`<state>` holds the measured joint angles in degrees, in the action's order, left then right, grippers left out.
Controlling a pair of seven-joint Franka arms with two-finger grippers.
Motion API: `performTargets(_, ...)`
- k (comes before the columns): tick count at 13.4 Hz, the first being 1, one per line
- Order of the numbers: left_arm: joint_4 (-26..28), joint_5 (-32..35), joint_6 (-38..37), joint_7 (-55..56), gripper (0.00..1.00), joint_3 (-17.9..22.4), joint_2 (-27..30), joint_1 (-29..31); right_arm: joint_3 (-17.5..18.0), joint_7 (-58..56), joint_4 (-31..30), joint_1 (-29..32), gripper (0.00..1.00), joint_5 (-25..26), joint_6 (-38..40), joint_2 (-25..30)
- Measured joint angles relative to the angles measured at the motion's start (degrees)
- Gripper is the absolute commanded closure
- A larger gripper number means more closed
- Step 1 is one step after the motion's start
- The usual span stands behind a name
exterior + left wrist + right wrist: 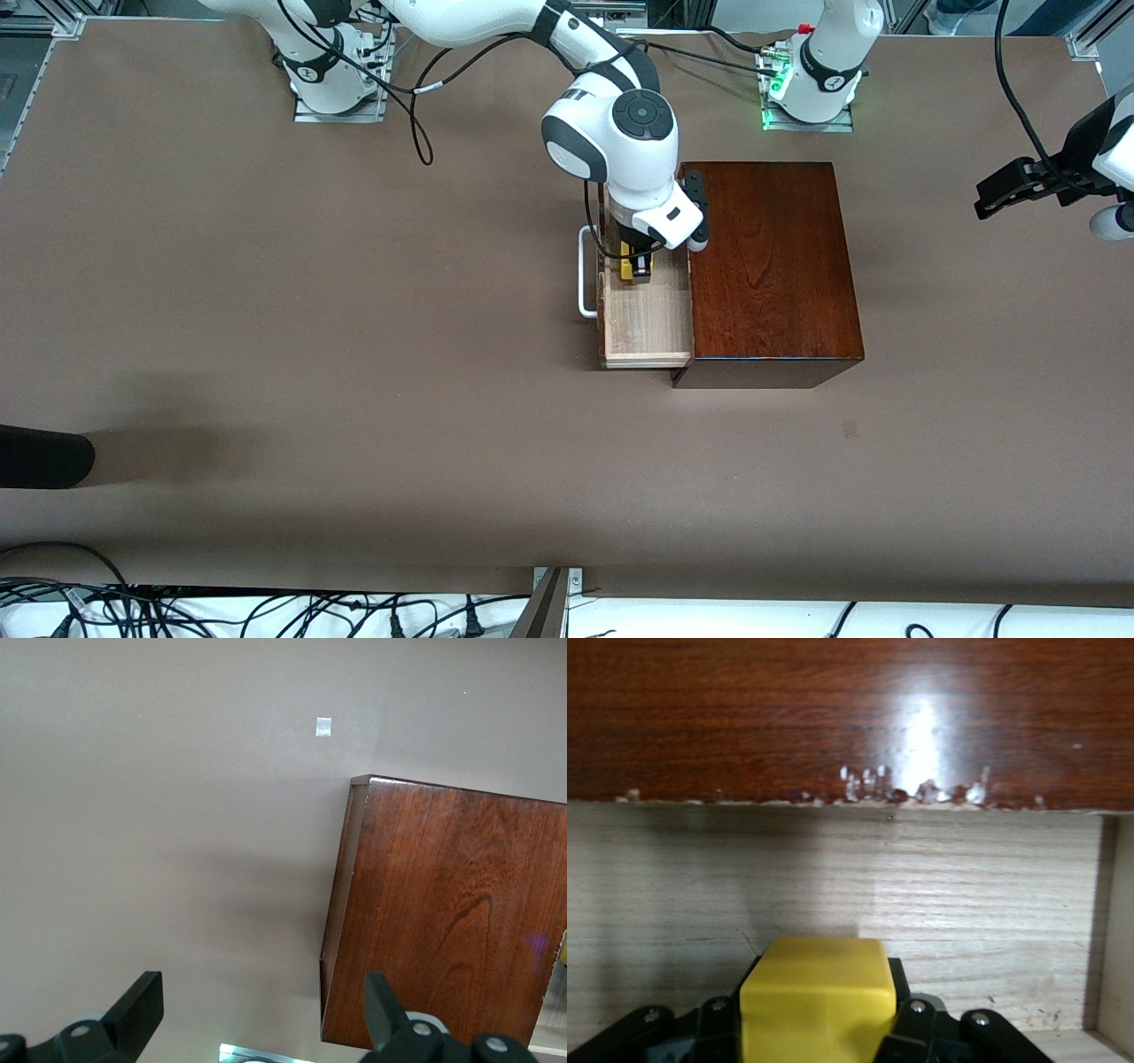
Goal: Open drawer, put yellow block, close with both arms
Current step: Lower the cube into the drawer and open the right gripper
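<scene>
Yellow block [816, 992], small, rigid and likely light, sits pinched in your right gripper [636, 263] inside the open drawer [649, 315]; its flat sides give you a sure hold. Your left gripper [1010, 190] waits spread wide at the left arm's end of the table.

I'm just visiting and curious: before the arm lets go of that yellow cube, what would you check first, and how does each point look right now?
1. Drawer pulled out of the wooden box: ok, its pale floor is exposed.
2. Yellow block held in the right claw: ok, the claw is shut on it.
3. Block over the drawer, not the table: ok, pale wood lies under it in the right wrist view.
4. Block resting on the drawer floor: cannot tell.
5. Left claw out of the way: ok, it waits open above the table by the left arm's end of the box.
6. White handle free for closing: ok.
</scene>
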<state>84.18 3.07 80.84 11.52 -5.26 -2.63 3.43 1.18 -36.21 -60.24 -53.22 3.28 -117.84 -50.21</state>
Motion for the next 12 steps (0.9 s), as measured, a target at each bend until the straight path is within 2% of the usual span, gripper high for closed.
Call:
performTargets(2,0.0,0.0,0.0,0.0,0.0,0.0,0.0,0.0,0.0,0.0,-0.3,-0.2,0.92,0.1,0.0,-0.3)
performTargets(4,0.0,0.0,0.0,0.0,0.0,0.0,0.0,0.0,0.0,0.0,-0.4,-0.2,0.76,0.1,0.0,-0.4)
performTargets(5,0.0,0.0,0.0,0.0,0.0,0.0,0.0,0.0,0.0,0.0,-0.4,-0.2,0.57,0.1,0.0,-0.4)
performTargets(6,0.0,0.0,0.0,0.0,0.0,0.0,0.0,0.0,-0.1,0.0,-0.4,-0.2,0.31,0.1,0.1,-0.4)
performTargets(7,0.0,0.0,0.0,0.0,0.0,0.0,0.0,0.0,-0.1,0.0,-0.4,-0.2,0.0,0.1,0.3,-0.4)
performTargets(12,0.0,0.0,0.0,0.0,0.0,0.0,-0.2,0.0,-0.1,0.0,0.9,-0.3,0.0,0.1,2.2,-0.2)
